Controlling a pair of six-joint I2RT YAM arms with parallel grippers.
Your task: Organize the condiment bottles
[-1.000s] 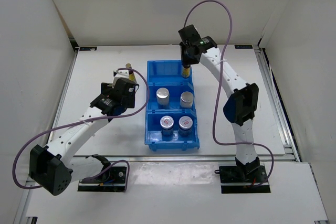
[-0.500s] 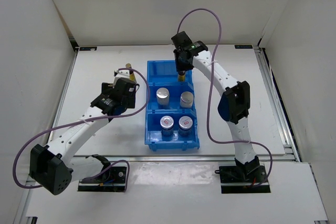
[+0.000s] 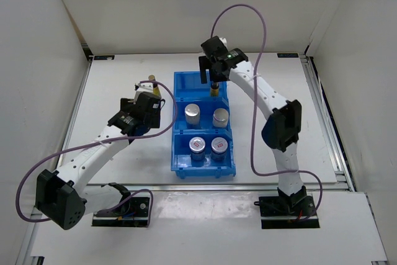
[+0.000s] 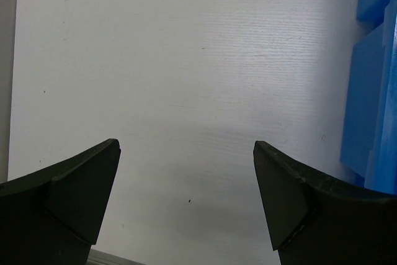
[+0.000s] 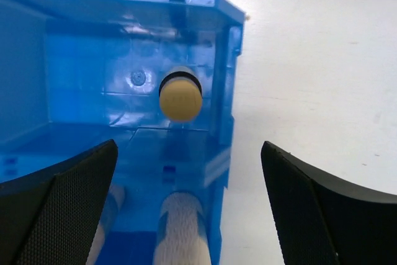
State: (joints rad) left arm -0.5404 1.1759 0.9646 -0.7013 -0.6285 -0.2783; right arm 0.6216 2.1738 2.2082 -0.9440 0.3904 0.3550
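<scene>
The blue bin (image 3: 180, 122) holds five condiment bottles. One slim amber bottle (image 3: 215, 90) stands in the far compartment, its tan top (image 5: 180, 97) showing near the bin's right wall. My right gripper (image 3: 211, 74) hangs open just above it, touching nothing (image 5: 189, 197). Two silver-lidded cylinders (image 3: 193, 113) (image 3: 221, 116) fill the middle compartment. Two jars with red-marked lids (image 3: 197, 145) (image 3: 218, 144) sit in the near one. Another amber bottle (image 3: 154, 85) stands on the table left of the bin. My left gripper (image 3: 149, 103) is open just short of it, over bare table (image 4: 186, 197).
The bin's blue wall (image 4: 372, 91) runs along the right edge of the left wrist view. White walls enclose the table on the left, back and right. A purple cable (image 3: 239, 7) loops over the right arm.
My right gripper moved slightly left over the far compartment, then opened and let go of the amber bottle, which now stands in the bin. The left arm has not moved.
</scene>
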